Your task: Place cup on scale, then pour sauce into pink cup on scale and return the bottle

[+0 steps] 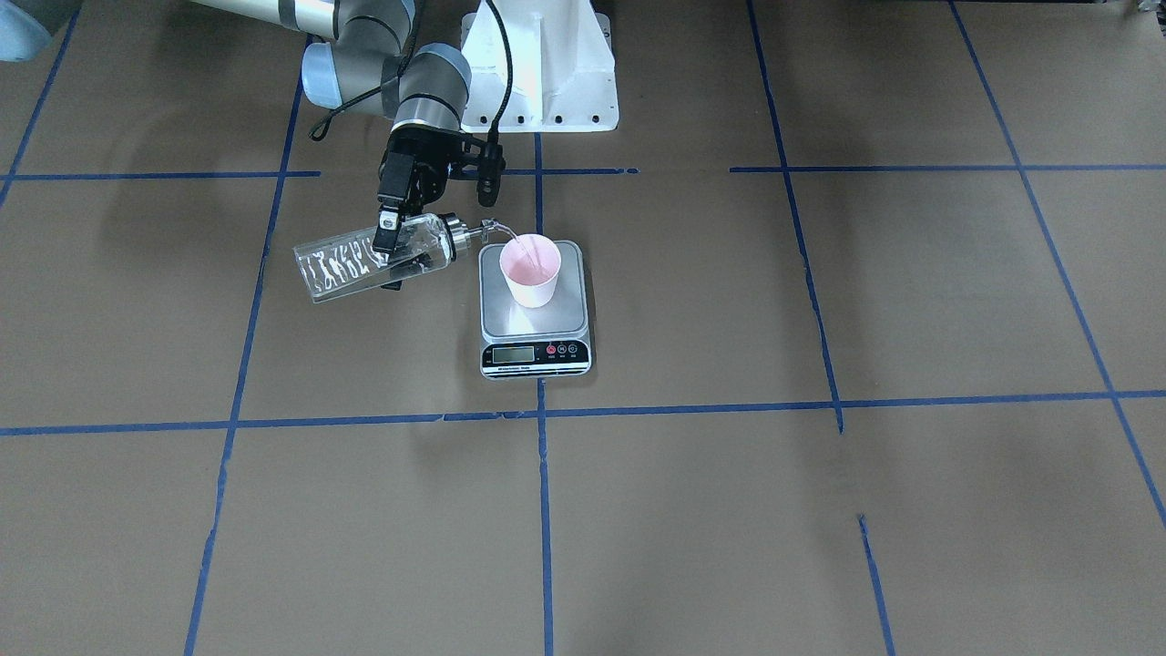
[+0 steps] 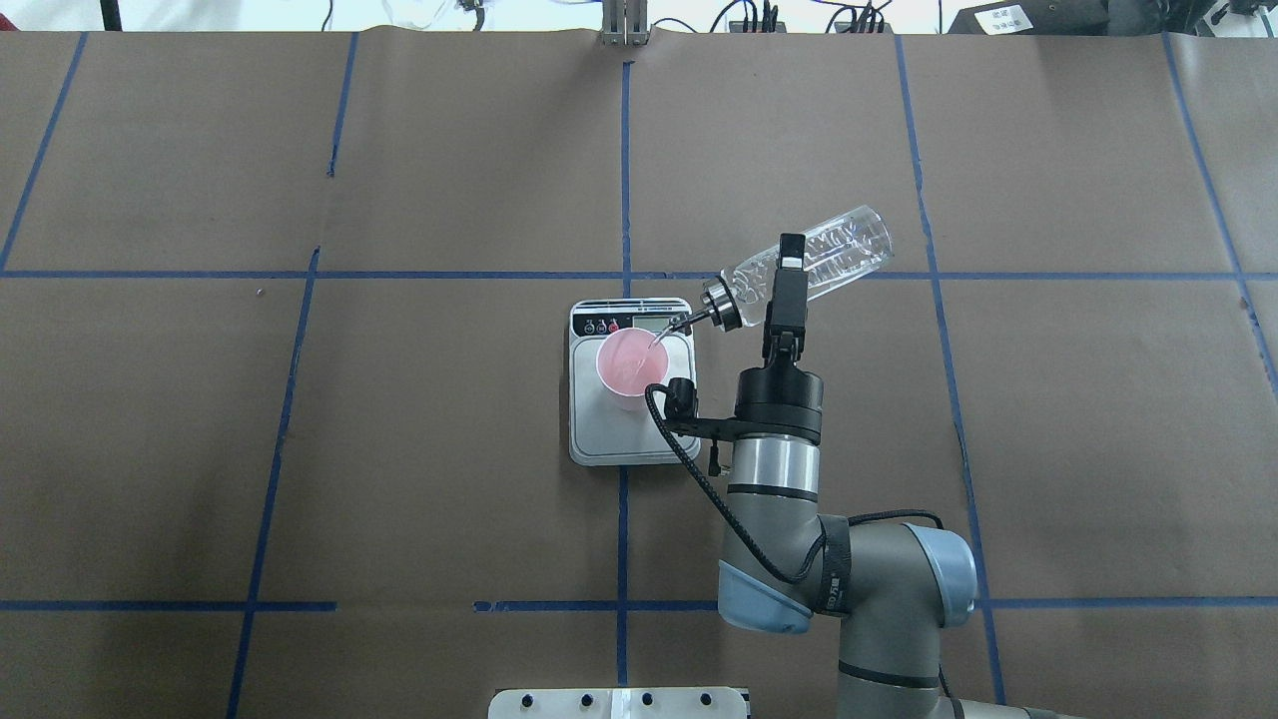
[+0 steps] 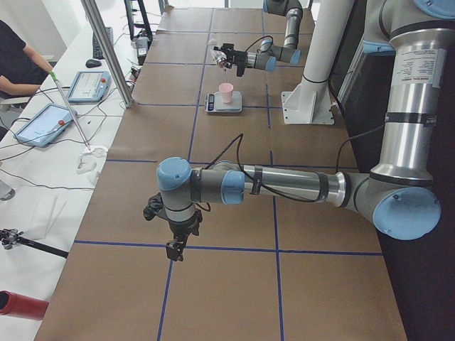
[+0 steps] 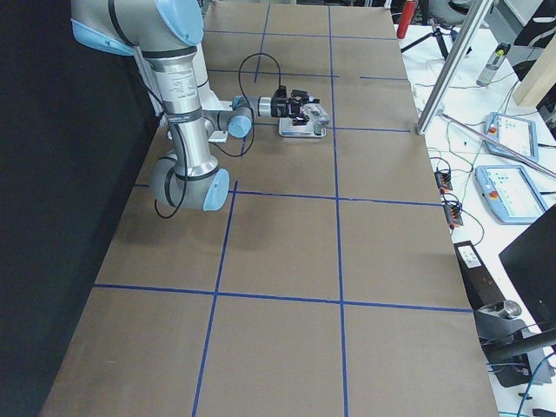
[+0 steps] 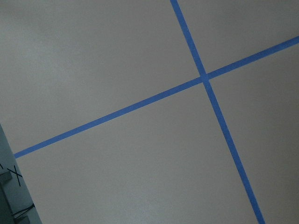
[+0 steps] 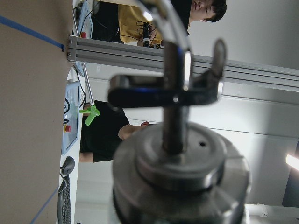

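The pink cup stands upright on the scale, towards the display end of its silver platform. My right gripper is shut on the clear bottle and holds it tilted, spout down, over the cup's rim. A thin stream of clear sauce runs from the silver spout into the cup. The right wrist view shows the spout cap up close. My left gripper hangs over bare table far from the scale; I cannot tell if it is open.
The white robot base stands just behind the scale. Blue tape lines cross the brown table. An aluminium post, tablets and a seated operator are beside the table's far side.
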Motion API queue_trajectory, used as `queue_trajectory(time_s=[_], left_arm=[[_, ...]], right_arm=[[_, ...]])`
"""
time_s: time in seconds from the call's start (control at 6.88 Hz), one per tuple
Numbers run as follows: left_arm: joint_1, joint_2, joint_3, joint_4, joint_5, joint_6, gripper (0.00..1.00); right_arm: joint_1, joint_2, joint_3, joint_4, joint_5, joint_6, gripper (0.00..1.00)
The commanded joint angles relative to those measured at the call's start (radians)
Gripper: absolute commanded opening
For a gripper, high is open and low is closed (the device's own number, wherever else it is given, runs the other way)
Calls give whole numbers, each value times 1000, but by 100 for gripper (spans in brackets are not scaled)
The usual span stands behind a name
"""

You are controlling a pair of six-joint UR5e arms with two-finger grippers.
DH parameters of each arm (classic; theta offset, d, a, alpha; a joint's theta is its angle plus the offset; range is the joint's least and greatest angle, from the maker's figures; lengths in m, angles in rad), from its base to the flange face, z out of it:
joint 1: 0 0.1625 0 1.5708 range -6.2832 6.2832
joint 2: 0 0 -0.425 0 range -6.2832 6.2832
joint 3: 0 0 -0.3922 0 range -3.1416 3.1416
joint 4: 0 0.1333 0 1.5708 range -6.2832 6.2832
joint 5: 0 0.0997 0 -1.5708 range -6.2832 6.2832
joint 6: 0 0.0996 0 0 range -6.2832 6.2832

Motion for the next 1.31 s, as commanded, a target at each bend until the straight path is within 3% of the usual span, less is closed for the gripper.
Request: queue_trajectory(time_s=[0.0, 1.16], left_arm=[[1, 0, -1, 1, 0, 0, 100], [-2, -6, -4, 2, 2, 0, 100]], right_arm=[[-7, 0, 0, 6, -1, 13, 0], [-10, 2, -6, 270, 115, 23, 0]])
